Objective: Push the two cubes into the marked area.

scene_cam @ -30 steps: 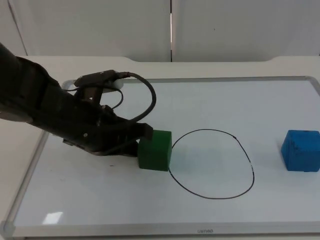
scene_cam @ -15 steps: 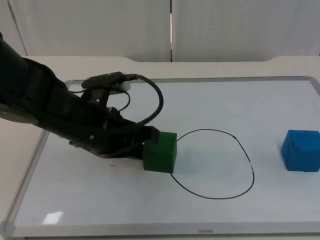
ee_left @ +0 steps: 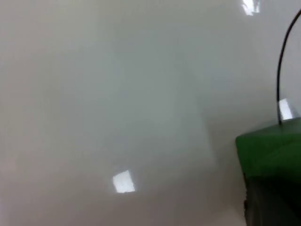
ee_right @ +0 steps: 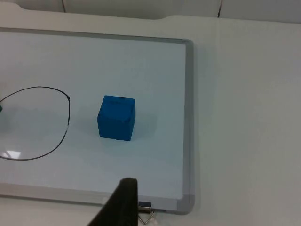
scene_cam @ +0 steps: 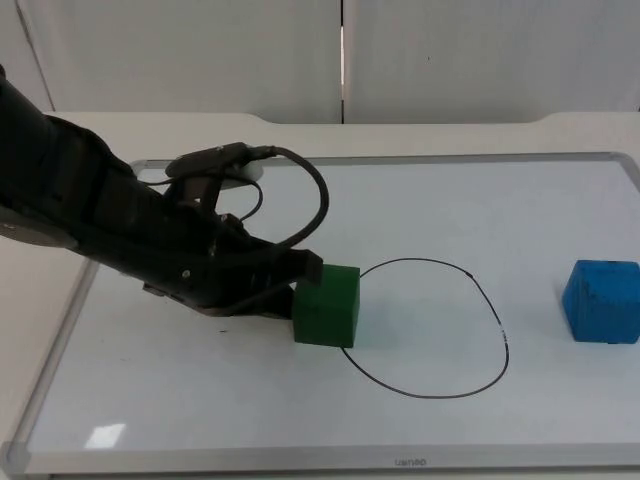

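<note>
The whiteboard (scene_cam: 560, 200), a white surface in a grey frame, lies on the table and carries a hand-drawn black oval (scene_cam: 425, 328) somewhat right of its centre.

The left arm (scene_cam: 100, 225) reaches in over the board's left edge. The left gripper (scene_cam: 295, 285) sits low on the surface, its tip touching the left face of the green cube (scene_cam: 327, 305). Whether its fingers are apart or together cannot be told. In the left wrist view the green cube (ee_left: 270, 146) lies just ahead of the black fingertip, with the oval's line (ee_left: 284, 70) curving beyond it.

The green cube stands upright on the oval's left arc, its right edge across the line and most of its body outside.

The blue cube (scene_cam: 601, 301) stands upright near the board's right edge, well apart from the oval. In the right wrist view the blue cube (ee_right: 116, 117) lies between the oval (ee_right: 35, 123) and the board's right frame (ee_right: 187, 117).

The right arm waits off the board, a fingertip (ee_right: 120, 205) of the right gripper showing above the board's near edge.
</note>
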{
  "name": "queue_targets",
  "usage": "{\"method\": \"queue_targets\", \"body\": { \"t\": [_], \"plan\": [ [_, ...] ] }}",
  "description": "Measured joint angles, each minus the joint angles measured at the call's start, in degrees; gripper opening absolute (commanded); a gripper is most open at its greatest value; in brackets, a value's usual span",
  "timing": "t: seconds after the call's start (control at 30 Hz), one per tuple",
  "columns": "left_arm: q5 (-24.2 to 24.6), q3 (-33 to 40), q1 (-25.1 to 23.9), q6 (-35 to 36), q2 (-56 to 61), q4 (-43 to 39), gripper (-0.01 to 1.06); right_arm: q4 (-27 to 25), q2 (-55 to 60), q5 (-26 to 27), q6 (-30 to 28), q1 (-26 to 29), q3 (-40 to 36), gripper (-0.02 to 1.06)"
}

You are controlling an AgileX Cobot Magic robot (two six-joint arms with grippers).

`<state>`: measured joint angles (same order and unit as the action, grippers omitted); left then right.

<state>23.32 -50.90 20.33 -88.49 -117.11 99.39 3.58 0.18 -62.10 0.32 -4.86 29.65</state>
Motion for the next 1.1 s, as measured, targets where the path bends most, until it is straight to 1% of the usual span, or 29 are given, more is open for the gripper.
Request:
{"method": "queue_targets", "body": {
  "t": [0.6,0.87,1.1],
  "plan": [
    [0.9,-1.1,0.1,1.1,0.0,0.0,0.00,0.0,0.0,0.0,0.0,0.0,0.0,1.05],
    [0.9,-1.8,3.0,1.4,-0.1,0.0,0.00,0.0,0.0,0.0,0.0,0.0,0.0,1.05],
    [0.9,-2.3,3.3,1.4,-0.1,0.0,0.00,0.0,0.0,0.0,0.0,0.0,0.0,1.05]
  ]
}}
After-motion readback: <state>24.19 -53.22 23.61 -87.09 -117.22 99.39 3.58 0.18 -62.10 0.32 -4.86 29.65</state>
